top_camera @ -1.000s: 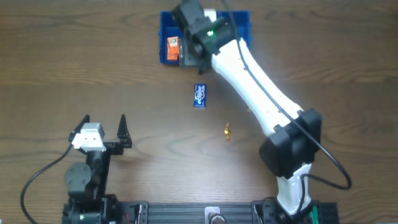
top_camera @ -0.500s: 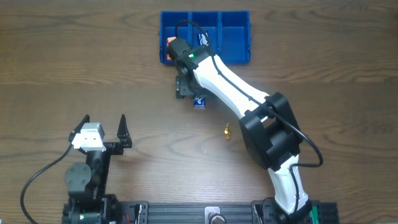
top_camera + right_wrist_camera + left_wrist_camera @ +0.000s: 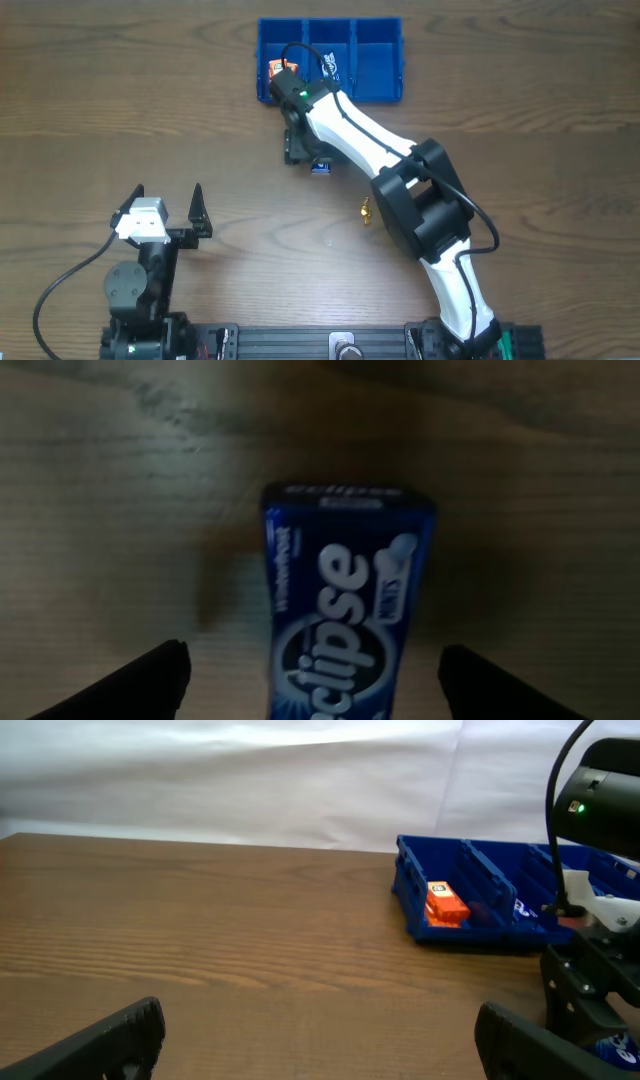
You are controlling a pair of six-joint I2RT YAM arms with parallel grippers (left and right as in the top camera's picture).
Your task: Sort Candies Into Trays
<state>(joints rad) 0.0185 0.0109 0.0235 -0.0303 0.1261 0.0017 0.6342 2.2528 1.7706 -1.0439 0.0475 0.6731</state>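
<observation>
Right pincer (image 3: 315, 685): spread wide, down low over the blue mint pack (image 3: 345, 610), one finger on each side, both clear of it. Nothing gripped.

Blue mint pack: flat on the desk (image 3: 120, 90), label up, roughly mid-desk, just near of the blue tray (image 3: 380, 98). From above, mostly hidden under the right wrist, only its near end poking out.

Blue tray: far side of the desk, centre, three compartments side by side. Orange candy (image 3: 276, 70) in the left compartment. Small blue-and-white piece (image 3: 329, 67) in the middle compartment, partly behind the arm's cable.

Gold-wrapped candy (image 3: 365, 210): loose on the desk, near-right of the mint pack, apart from it, just left of the right arm's elbow.

Left pincer (image 3: 167, 192): near-left, over bare desk, fingers wide apart, holding nothing. Well apart from every candy and from the tray.
</observation>
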